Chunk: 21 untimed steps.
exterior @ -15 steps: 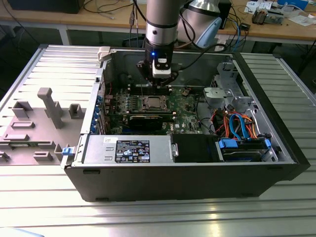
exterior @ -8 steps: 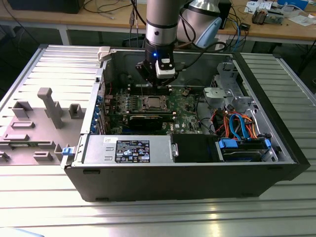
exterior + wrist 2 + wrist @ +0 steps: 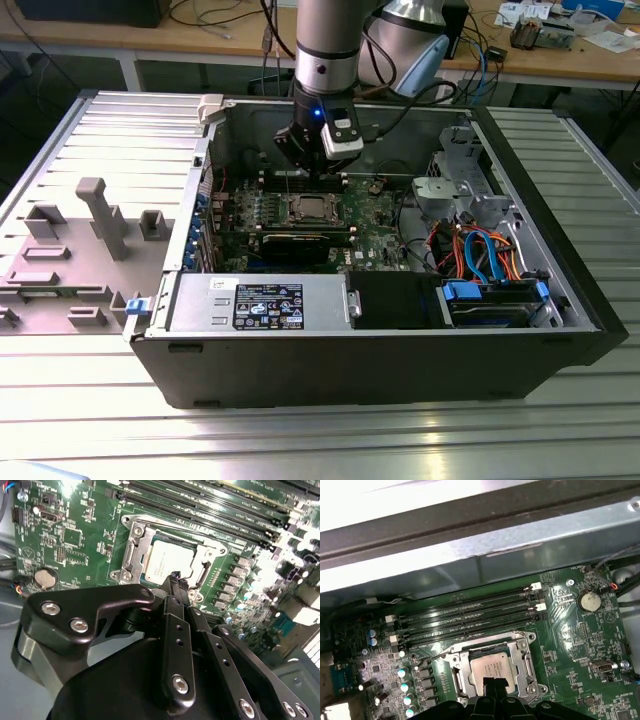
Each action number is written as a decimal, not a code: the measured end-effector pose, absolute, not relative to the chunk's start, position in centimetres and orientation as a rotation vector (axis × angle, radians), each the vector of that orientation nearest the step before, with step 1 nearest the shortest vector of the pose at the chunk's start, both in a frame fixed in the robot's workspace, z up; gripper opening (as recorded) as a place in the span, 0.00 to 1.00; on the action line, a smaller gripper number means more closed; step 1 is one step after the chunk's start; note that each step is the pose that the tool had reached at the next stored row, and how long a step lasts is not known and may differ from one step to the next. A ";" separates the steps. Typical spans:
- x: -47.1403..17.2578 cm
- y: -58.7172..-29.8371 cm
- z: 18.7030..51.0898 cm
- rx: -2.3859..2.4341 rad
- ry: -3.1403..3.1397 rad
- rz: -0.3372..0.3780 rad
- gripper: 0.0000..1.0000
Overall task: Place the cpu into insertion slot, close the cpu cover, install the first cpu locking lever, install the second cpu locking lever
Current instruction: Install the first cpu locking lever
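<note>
Computer case (image 3: pixel 400 370) lies open on its side. Grey fixture tray (image 3: pixel 100 215) sits at the exterior view's left, apart from it. Power supply (image 3: pixel 260 300) runs along the near wall.

Motherboard (image 3: pixel 580 645) is on the case floor. Long black expansion card (image 3: pixel 305 243) lies on one side of the socket and the memory slots (image 3: pixel 470 617) just beside it on the other.

Insertion slot (image 3: pixel 131 530) sits mid-board. The cpu (image 3: pixel 162 562) is already seated in it, grey top up. The cpu cover (image 3: pixel 526 669) appears to lie flat round the chip, which shows through its window. A thin wire lever (image 3: pixel 470 647) runs along the socket edge; cannot tell whether it is latched.

Gripper (image 3: pixel 176 578) hovers just over the socket, fingers drawn narrow, nothing between them.

Handling, as a judgement: the chip is light, stiff and thin. Its smooth lid is likely slippery and the contacts beneath fragile, so it is best held by opposite edges. The cover is springy sheet metal, best pressed at the edge away from the hinge.

In the way: a capacitor row (image 3: pixel 405 685) and the memory slots crowd the socket. A coin cell (image 3: pixel 44 578) sits well apart.
</note>
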State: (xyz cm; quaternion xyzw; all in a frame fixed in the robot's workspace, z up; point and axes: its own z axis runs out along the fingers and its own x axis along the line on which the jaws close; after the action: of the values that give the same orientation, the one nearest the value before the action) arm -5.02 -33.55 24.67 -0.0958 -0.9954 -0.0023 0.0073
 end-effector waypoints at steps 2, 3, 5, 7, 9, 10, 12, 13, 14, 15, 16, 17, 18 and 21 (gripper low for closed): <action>-5.0 -33.6 24.7 -0.263 -3.116 -0.007 0.11; -5.0 -33.6 24.7 -0.261 -3.116 -0.007 0.11; -5.0 -33.5 24.7 -0.259 -3.116 -0.007 0.11; -5.0 -33.5 24.7 -0.254 -3.117 -0.007 0.11; -5.0 -33.5 25.2 -0.240 -3.118 -0.007 0.11; -5.0 -33.5 25.2 -0.228 -3.119 -0.007 0.11; -5.0 -33.5 25.2 -0.189 -3.121 -0.006 0.11; -5.0 -33.5 25.2 -0.167 -3.122 -0.006 0.11; -5.0 -33.5 25.2 -0.145 -3.123 -0.006 0.11; -5.0 -33.5 25.1 -0.125 -3.124 -0.006 0.11; -5.0 -33.6 25.1 -0.097 -3.125 -0.007 0.11; -5.0 -33.5 25.0 -0.079 -3.126 -0.009 0.11; -5.1 -33.5 25.0 -0.070 -3.126 -0.009 0.11; -5.7 -33.5 25.0 -0.064 -3.126 -0.009 0.11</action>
State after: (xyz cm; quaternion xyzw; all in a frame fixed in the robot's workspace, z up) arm -5.70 -33.54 24.99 -0.0206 -0.9998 -0.0030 0.0075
